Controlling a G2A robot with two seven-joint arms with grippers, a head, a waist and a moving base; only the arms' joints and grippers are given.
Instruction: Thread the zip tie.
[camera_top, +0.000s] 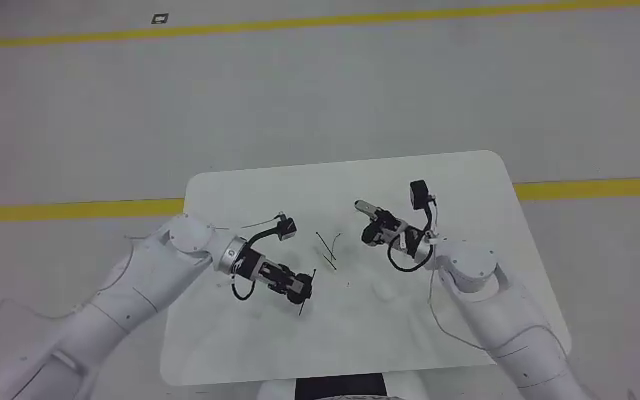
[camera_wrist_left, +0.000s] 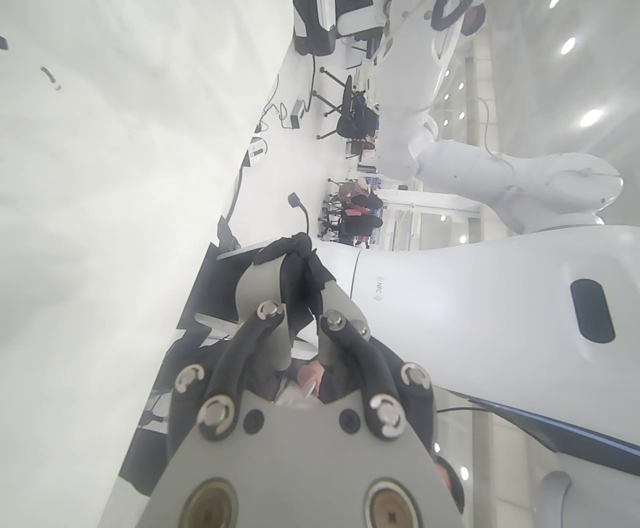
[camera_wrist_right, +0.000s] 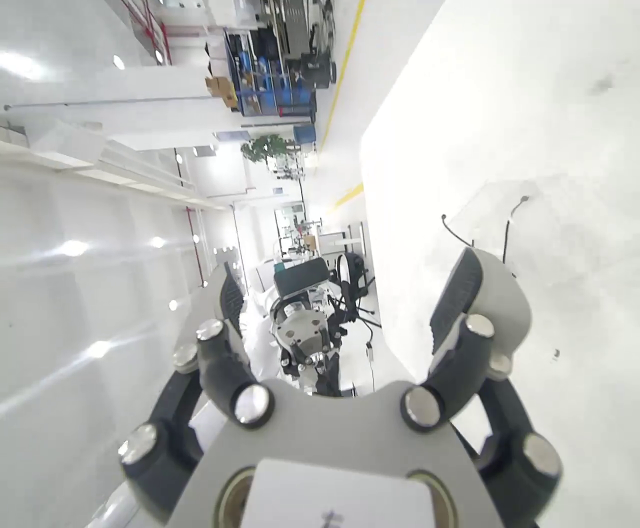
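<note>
Black zip tie (camera_top: 301, 309) is sitting pinched between the left gripper's (camera_top: 303, 289) fingertips, with thin ends sticking out on both sides of them. In the left wrist view that gripper (camera_wrist_left: 296, 250) is pressing its pads tight together; the strip is too thin to make out there. Right gripper (camera_top: 363, 209) (camera_wrist_right: 350, 272) is hovering with fingers (camera_wrist_right: 467, 280) spread wide, gripping nothing. Two loose ties (camera_top: 328, 246) (camera_wrist_right: 507, 235) are lying on the white table (camera_top: 450, 185) just beyond its fingertips, between both grippers.

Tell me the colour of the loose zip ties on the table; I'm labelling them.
Black; the zip ties show best in the top view.
</note>
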